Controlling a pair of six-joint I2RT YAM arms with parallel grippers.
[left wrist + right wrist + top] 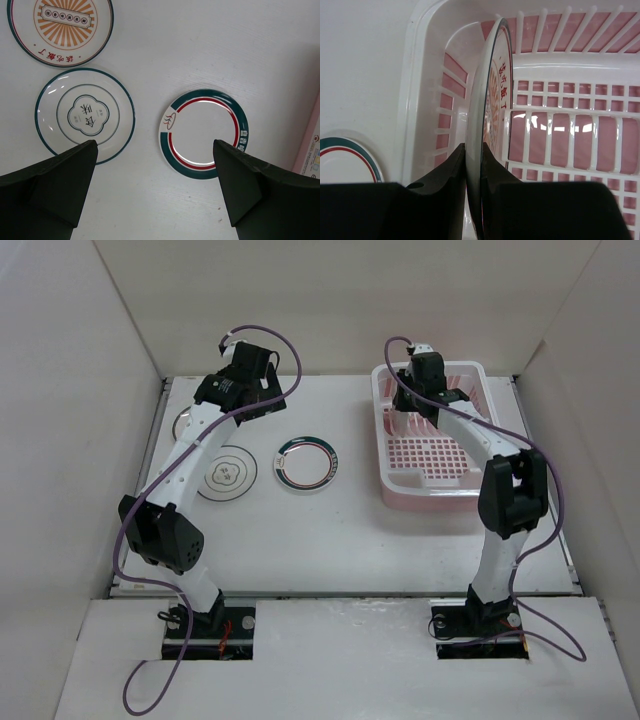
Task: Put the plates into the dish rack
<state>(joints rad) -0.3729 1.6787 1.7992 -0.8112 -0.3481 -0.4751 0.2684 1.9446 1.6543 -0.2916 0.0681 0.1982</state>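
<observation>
My right gripper (474, 167) is shut on a white plate with an orange sunburst centre (487, 95). It holds the plate upright on edge inside the pink dish rack (570, 135), near the rack's left wall. In the top view this gripper (424, 398) is over the rack's (470, 476) back half. My left gripper (155, 200) is open and empty above the table. Below it lie a teal-and-red ringed plate (202, 132), a thin-rimmed plate with a flower outline (85, 115) and another orange sunburst plate (60, 25).
In the top view the three loose plates lie left of the rack: the ringed one (307, 462), the flower one (228, 473) and the sunburst one (180, 424), partly under the left arm. White walls enclose the table on three sides.
</observation>
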